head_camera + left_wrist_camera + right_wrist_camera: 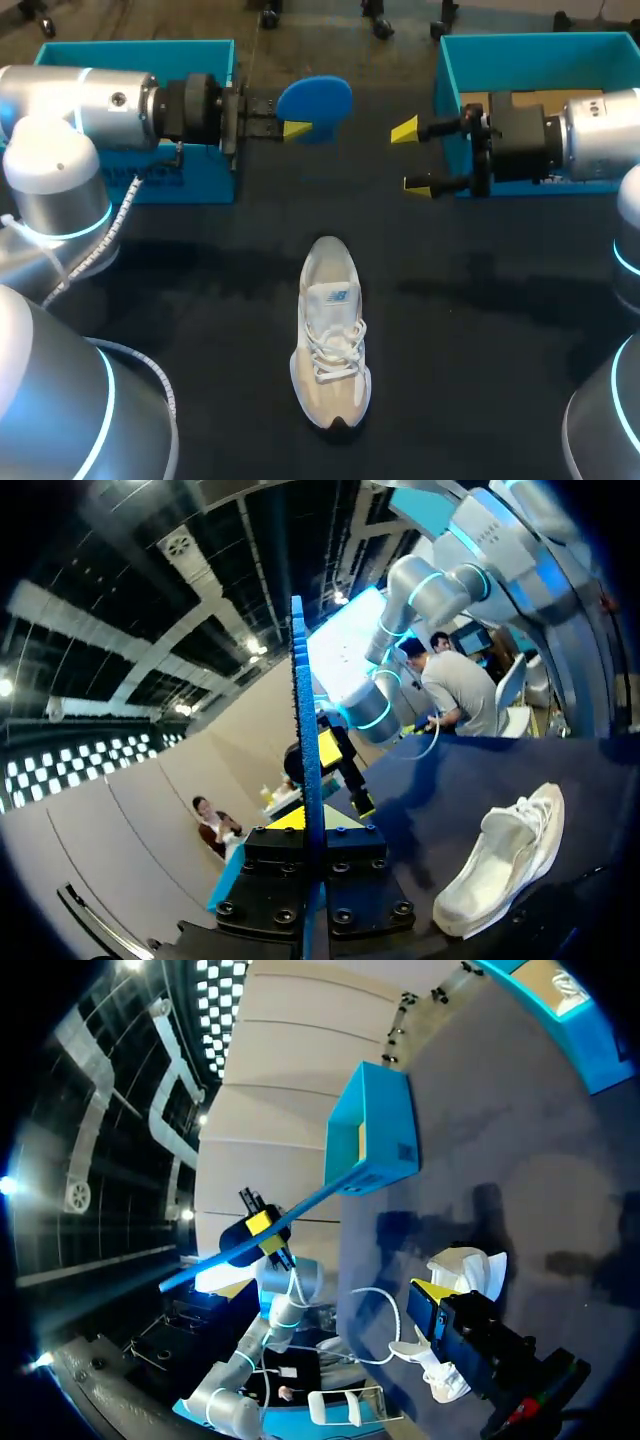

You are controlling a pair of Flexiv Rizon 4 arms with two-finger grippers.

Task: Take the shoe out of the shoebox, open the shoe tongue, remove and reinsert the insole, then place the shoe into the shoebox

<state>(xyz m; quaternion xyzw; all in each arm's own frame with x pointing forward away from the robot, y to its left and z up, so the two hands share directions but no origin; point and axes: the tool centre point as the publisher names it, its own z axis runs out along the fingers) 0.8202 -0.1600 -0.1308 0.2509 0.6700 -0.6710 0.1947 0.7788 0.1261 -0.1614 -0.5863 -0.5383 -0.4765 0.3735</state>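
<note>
The white lace-up shoe (330, 335) lies on the dark table in the middle, toe toward the near edge. My left gripper (297, 128) hovers above the table's far left part, shut on the blue insole (316, 104), which stands out past its yellow tips. In the left wrist view the insole (305, 730) shows edge-on between the fingers, with the shoe (505, 855) down beside them. My right gripper (411, 157) hangs open and empty, facing the insole from the right. The right wrist view shows the insole (270, 1225) ahead and the shoe (455, 1265) below.
An open blue shoebox (130, 48) stands at the far left, behind my left arm. A second blue box (445, 70) with brown cardboard inside stands at the far right, partly hidden by my right arm. Bare dark tabletop (480, 340) surrounds the shoe.
</note>
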